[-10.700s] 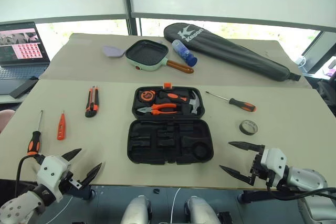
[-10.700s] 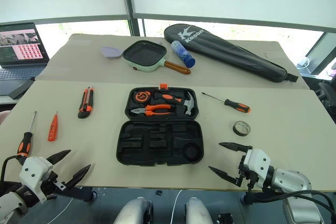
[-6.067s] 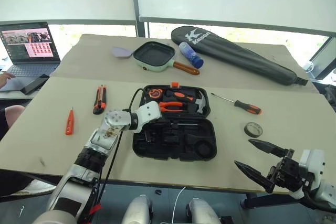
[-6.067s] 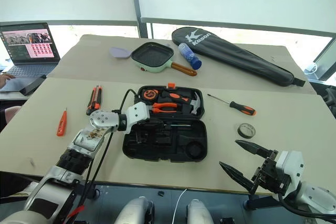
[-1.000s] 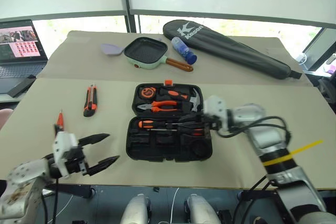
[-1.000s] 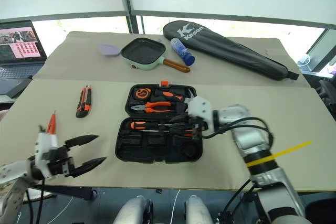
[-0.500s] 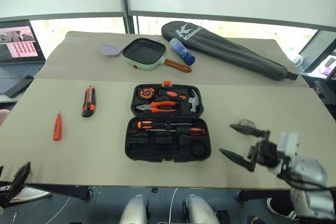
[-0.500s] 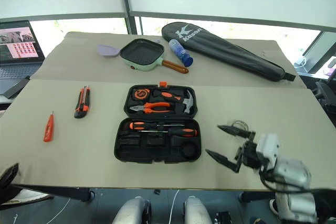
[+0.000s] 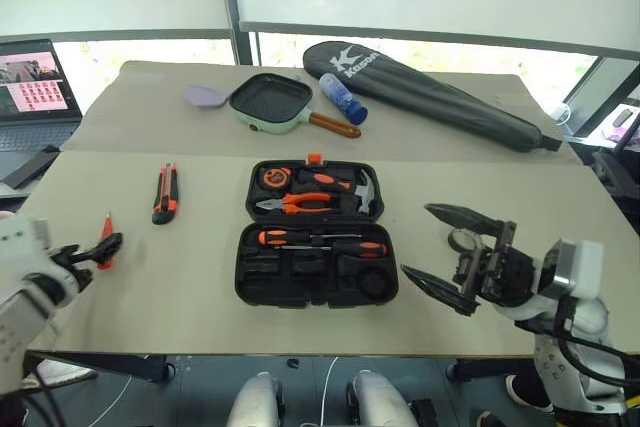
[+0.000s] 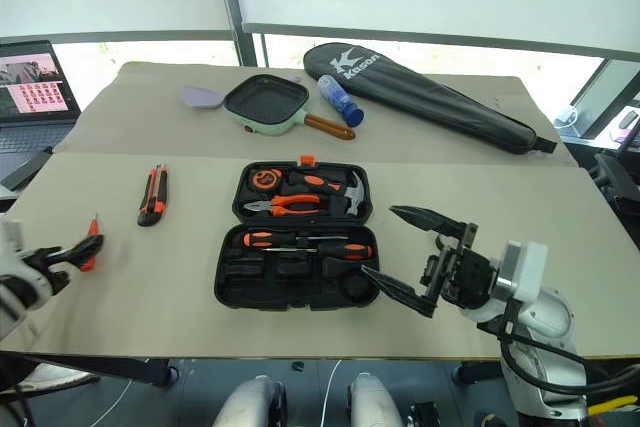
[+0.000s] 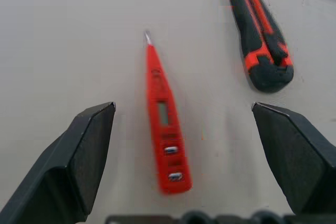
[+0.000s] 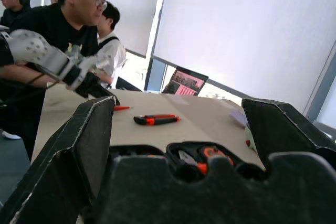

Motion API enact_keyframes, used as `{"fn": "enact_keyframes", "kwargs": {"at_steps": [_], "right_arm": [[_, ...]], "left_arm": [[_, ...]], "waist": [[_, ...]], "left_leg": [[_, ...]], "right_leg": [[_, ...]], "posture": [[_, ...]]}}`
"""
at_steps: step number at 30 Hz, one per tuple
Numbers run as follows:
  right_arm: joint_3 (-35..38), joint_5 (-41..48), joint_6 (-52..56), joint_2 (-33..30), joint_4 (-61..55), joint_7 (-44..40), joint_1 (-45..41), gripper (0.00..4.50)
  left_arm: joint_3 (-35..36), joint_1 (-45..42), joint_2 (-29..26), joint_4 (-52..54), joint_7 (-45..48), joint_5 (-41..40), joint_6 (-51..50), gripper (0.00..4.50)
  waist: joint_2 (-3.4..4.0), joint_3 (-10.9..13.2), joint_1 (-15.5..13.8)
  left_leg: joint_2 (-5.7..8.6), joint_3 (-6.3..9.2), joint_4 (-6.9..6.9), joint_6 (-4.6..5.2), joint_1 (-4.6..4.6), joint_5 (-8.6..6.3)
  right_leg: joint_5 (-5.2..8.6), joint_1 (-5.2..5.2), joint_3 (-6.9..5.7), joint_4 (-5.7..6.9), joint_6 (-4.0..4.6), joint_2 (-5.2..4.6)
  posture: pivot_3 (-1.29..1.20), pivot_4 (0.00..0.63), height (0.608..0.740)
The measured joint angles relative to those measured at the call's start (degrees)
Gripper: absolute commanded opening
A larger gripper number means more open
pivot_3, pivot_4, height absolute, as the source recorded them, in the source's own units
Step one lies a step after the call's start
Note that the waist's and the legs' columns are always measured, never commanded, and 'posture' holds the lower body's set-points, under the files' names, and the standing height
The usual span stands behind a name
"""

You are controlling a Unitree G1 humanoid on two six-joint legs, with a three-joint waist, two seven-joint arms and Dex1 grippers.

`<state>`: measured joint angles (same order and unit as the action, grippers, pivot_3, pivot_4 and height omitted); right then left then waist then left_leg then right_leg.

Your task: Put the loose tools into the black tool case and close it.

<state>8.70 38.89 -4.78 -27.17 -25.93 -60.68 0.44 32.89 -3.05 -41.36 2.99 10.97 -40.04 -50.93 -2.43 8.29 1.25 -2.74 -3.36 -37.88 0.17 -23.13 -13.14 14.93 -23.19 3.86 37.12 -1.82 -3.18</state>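
Observation:
The black tool case (image 9: 300, 285) lies open mid-table. Two orange-and-black screwdrivers (image 9: 300, 238) rest side by side in its near half. At the left, the orange-black utility knife (image 9: 163, 194) and the small orange tester screwdriver (image 11: 163, 124) lie loose on the table. My left gripper (image 11: 182, 106) is open, with one finger on each side of the tester and touching nothing. My right gripper (image 9: 416, 240) hovers open and empty to the right of the case. The black tape roll (image 9: 458, 238) lies behind it, partly hidden.
Pliers (image 9: 297, 204), a hammer (image 9: 365, 190) and a tape measure sit in the case's far half. A green pan (image 9: 270, 102), a blue bottle (image 9: 343, 98) and a long black racket bag (image 9: 440, 97) lie at the back. A laptop (image 9: 35, 82) stands far left. People stand beyond the table's left end (image 12: 68, 30).
My right gripper has let go of the second screwdriver in the case, drawn back to the near right and opened. My left gripper has swung out left to the tester screwdriver.

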Motion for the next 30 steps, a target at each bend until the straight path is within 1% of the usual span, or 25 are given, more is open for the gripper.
{"fn": "enact_keyframes", "kwargs": {"at_steps": [2,4,5,6,7,9,10,11,12,13,14,19,20,22,24,25,27,29,30], "right_arm": [[-1.05,-0.14,0.4,0.0,-0.37,0.92,-0.12,4.48],[-1.49,-0.49,0.48,0.0,-0.44,1.46,-0.08,4.5],[-1.61,-0.56,0.48,-0.01,-0.44,1.66,-0.05,4.5],[-1.6,-0.62,0.48,-0.06,-0.45,1.84,0.06,4.5],[-1.59,-0.78,0.48,-0.21,-0.45,2.06,0.26,4.5],[-1.58,-1.21,0.48,-0.31,-0.45,2.17,0.58,4.5],[-1.58,-1.59,0.48,-0.44,-0.45,2.18,0.68,4.5],[-1.53,-1.62,0.48,-0.6,-0.44,2.16,0.72,4.5],[-1.45,-1.62,0.48,-0.66,-0.44,2.14,0.72,4.5],[-1.35,-1.62,0.48,-0.83,-0.38,2.03,0.73,4.5],[-1.3,-1.62,0.48,-0.98,-0.33,1.98,0.74,4.5],[-0.21,-1.7,0.18,-3.43,0.32,0.01,2.29,4.5],[0.7,-1.61,0.18,-4.0,0.28,-0.4,3.16,4.5],[3.55,-1.3,0.26,-6.07,0.11,-0.81,5.38,4.5],[6.01,0.19,0.81,-8.2,-0.71,-1.44,7.27,4.5],[6.96,0.56,1.18,-9.33,-0.88,-1.86,8.08,4.5],[9.46,0.68,1.77,-12.13,-0.76,-3.26,10.08,4.5],[10.56,0.68,2.12,-13.2,-0.45,-4.19,10.84,4.5],[10.9,0.64,2.47,-14.08,-0.07,-5.02,11.81,4.5]], "left_arm": [[-1.6,-1.55,0.0,-1.63,-0.87,1.97,-0.37,4.5],[-2.99,-3.09,-0.07,-2.36,-1.28,3.71,-0.49,3.97],[-3.49,-3.48,-0.07,-2.61,-1.43,4.49,-0.51,3.85],[-3.74,-3.64,-0.07,-2.87,-1.67,5.42,-0.37,3.52],[-4.05,-3.7,-0.06,-3.08,-1.95,6.64,-0.21,3.0],[-4.15,-3.75,0.17,-3.57,-2.09,7.92,0.15,2.22],[-3.88,-3.77,0.5,-3.83,-2.23,8.61,0.56,1.96],[-3.5,-3.76,0.86,-3.89,-2.29,8.93,0.81,1.51],[-3.13,-3.76,1.3,-3.9,-2.36,9.17,1.0,1.17],[-2.35,-3.75,1.96,-4.02,-2.3,9.29,1.33,0.64],[-2.16,-3.75,2.23,-4.03,-2.18,9.26,1.53,0.5],[-0.25,-2.34,2.66,-3.31,1.78,8.35,2.14,0.47],[-0.32,-1.6,2.66,-3.13,5.16,8.27,4.35,0.47],[-0.51,-1.08,1.68,-0.76,14.94,6.99,10.94,0.47],[-1.87,-1.34,-1.77,2.53,23.68,6.27,15.72,0.47],[-3.5,-1.34,-4.07,3.89,27.39,6.48,17.79,0.47],[-10.25,-1.85,-10.06,7.52,40.25,8.92,26.14,0.47],[-17.81,-3.36,-12.63,8.42,49.12,11.28,31.39,0.47],[-23.4,-5.66,-12.71,8.4,53.54,13.23,33.61,0.47]], "waist": [[0.0,0.0,-0.1],[0.03,0.01,-0.39],[0.03,0.02,-0.43],[0.03,0.02,-0.45],[0.03,0.02,-0.45],[0.03,0.01,-0.42],[0.04,0.01,-0.41],[0.04,0.01,-0.44],[0.04,0.01,-0.45],[0.04,0.01,-0.45],[0.04,0.01,-0.45],[0.04,0.01,-0.55],[0.02,0.02,-0.59],[-0.21,0.11,-0.9],[-0.3,0.12,-1.02],[-0.29,0.12,-1.08],[-0.08,0.08,-1.18],[0.22,0.0,-1.18],[0.32,0.01,-1.2]], "left_leg": [[-0.02,0.01,0.04,-0.07,-0.04,-0.04],[-0.01,0.01,0.06,-0.08,-0.05,-0.05],[-0.02,0.0,0.05,-0.08,-0.05,-0.05],[-0.02,0.0,0.05,-0.08,-0.03,-0.05],[-0.01,-0.01,0.05,-0.08,-0.01,-0.05],[-0.01,-0.02,0.05,-0.08,0.03,-0.05],[-0.01,-0.02,0.05,-0.08,0.04,-0.05],[-0.01,-0.02,0.05,-0.07,0.03,-0.05],[-0.01,-0.02,0.05,-0.07,0.04,-0.05],[0.0,-0.02,0.05,-0.07,0.03,-0.05],[0.01,-0.02,0.05,-0.07,0.04,-0.05],[0.02,-0.03,0.05,-0.07,0.02,-0.05],[0.01,-0.03,0.05,-0.07,-0.03,-0.05],[0.01,-0.1,0.04,-0.09,-0.11,-0.03],[0.0,-0.11,0.03,-0.1,-0.09,-0.03],[0.0,-0.14,0.04,-0.1,-0.08,-0.03],[0.03,-0.26,0.05,-0.09,-0.02,-0.04],[0.04,-0.43,0.05,-0.05,-0.02,-0.06],[0.04,-0.55,0.05,-0.04,-0.03,-0.05]], "right_leg": [[0.01,-0.05,-0.01,-0.02,0.02,0.01],[0.02,-0.05,-0.01,-0.02,0.02,-0.04],[0.02,-0.04,-0.01,-0.02,0.02,-0.06],[0.02,-0.01,-0.01,-0.02,0.02,-0.08],[0.02,0.01,-0.01,-0.02,0.02,-0.1],[0.02,0.02,-0.01,-0.02,0.02,-0.12],[0.02,0.03,0.0,-0.01,0.02,-0.12],[0.02,0.03,-0.01,-0.01,0.02,-0.12],[0.02,0.04,-0.01,-0.01,0.02,-0.13],[0.02,0.04,-0.01,-0.02,0.02,-0.14],[0.02,0.04,-0.01,-0.02,0.02,-0.15],[0.03,0.04,-0.01,-0.03,0.02,-0.17],[0.03,0.02,-0.03,-0.03,0.02,-0.15],[0.03,0.0,-0.12,-0.06,0.04,-0.16],[0.03,0.03,-0.13,-0.09,0.06,-0.2],[0.04,0.04,-0.12,-0.11,0.06,-0.22],[0.05,0.12,-0.04,-0.24,0.08,-0.28],[0.05,0.13,0.04,-0.3,0.08,-0.26],[0.06,0.12,0.05,-0.3,0.07,-0.22]], "posture": [[0.0,0.15,0.74],[0.0,0.15,0.74],[0.0,0.15,0.74],[0.0,0.15,0.74],[0.0,0.15,0.74],[0.0,0.15,0.74],[0.0,0.15,0.74],[0.0,0.15,0.74],[0.0,0.15,0.74],[0.0,0.15,0.74],[0.0,0.15,0.74],[0.0,0.15,0.74],[0.0,0.15,0.74],[0.0,0.15,0.74],[0.0,0.15,0.74],[0.0,0.15,0.74],[0.0,0.15,0.74],[0.0,0.15,0.74],[0.0,0.15,0.74]]}}
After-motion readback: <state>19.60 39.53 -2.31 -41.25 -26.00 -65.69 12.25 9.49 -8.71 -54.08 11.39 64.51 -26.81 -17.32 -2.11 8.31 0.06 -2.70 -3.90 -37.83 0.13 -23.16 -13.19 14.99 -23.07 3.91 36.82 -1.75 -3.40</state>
